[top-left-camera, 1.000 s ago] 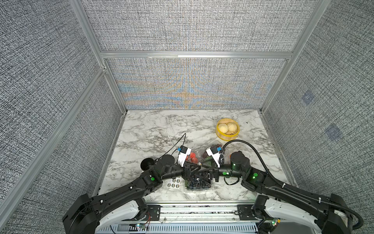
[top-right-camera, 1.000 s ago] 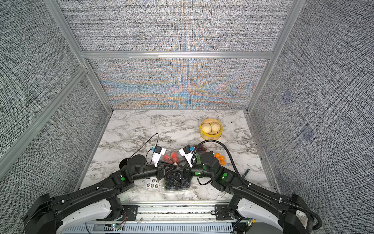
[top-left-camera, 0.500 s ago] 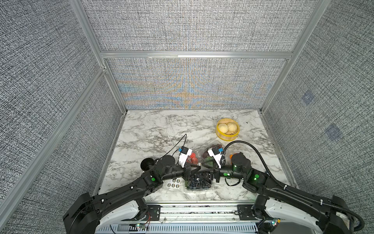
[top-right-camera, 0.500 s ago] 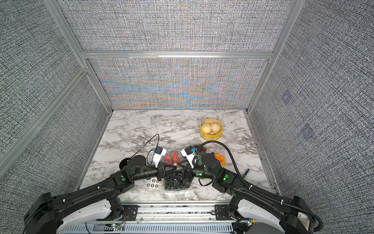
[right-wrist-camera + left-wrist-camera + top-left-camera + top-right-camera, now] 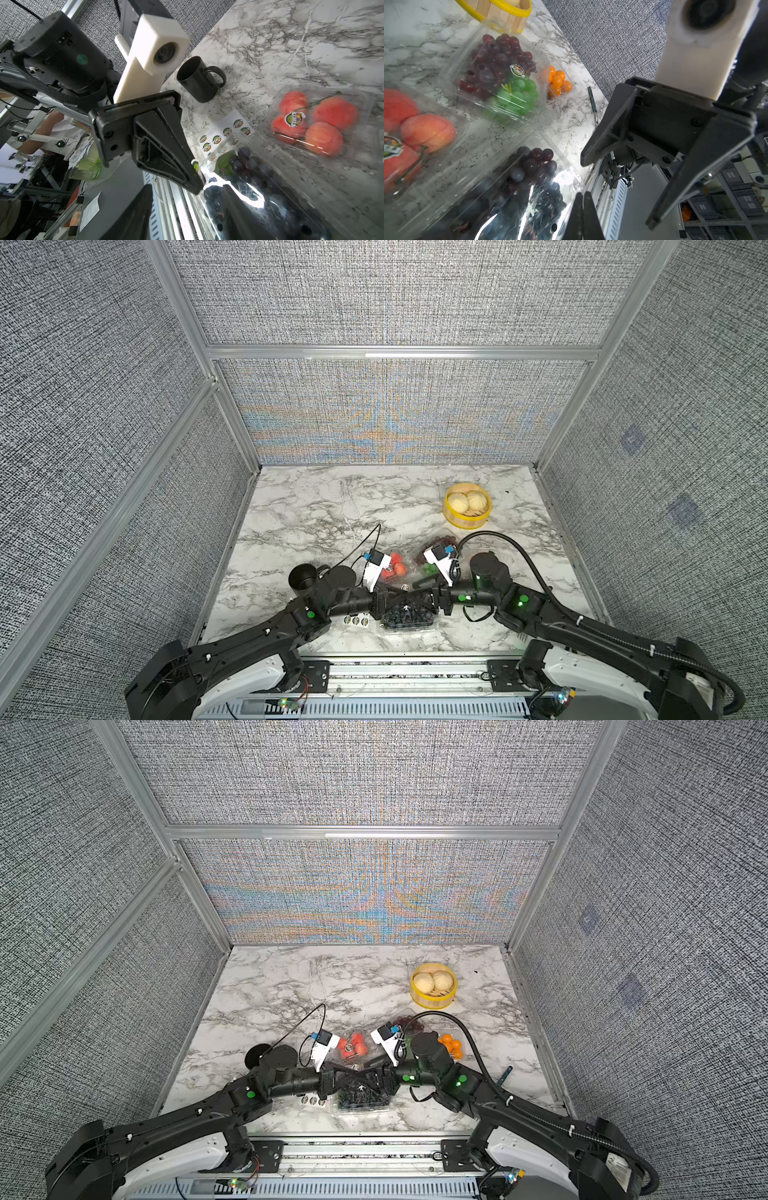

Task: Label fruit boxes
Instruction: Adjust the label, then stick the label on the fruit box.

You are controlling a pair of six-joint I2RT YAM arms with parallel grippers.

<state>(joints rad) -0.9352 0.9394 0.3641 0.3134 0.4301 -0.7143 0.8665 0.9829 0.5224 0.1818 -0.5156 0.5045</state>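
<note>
Above the near edge of the marble table [image 5: 332, 506], the two grippers are brought tip to tip over the dark-purple grape box [image 5: 409, 616], which sits at the front centre in both top views. The left gripper [image 5: 197, 178] is seen in the right wrist view with its jaws pressed together, and a small round sticker [image 5: 195, 166] is pinched at their tip, just over the box's lid. The right gripper [image 5: 618, 191] is seen in the left wrist view with its jaws parted around empty air; nothing is held between them.

Behind the grape box, toward the left, the red-fruit box [image 5: 315, 122] is found, and a round label is already carried on its lid. Behind it toward the right, the purple-and-green grape box [image 5: 500, 79] is seen, likewise labelled. The orange-fruit box [image 5: 451, 1046] lies beyond that, nearer the right wall; whether it is labelled cannot be told.

A sticker sheet [image 5: 226, 133] is laid flat just left of the dark-purple grape box, with a black mug [image 5: 197, 81] farther left. A yellow steamer basket [image 5: 467, 506] with pale buns is set well back on the right.
</note>
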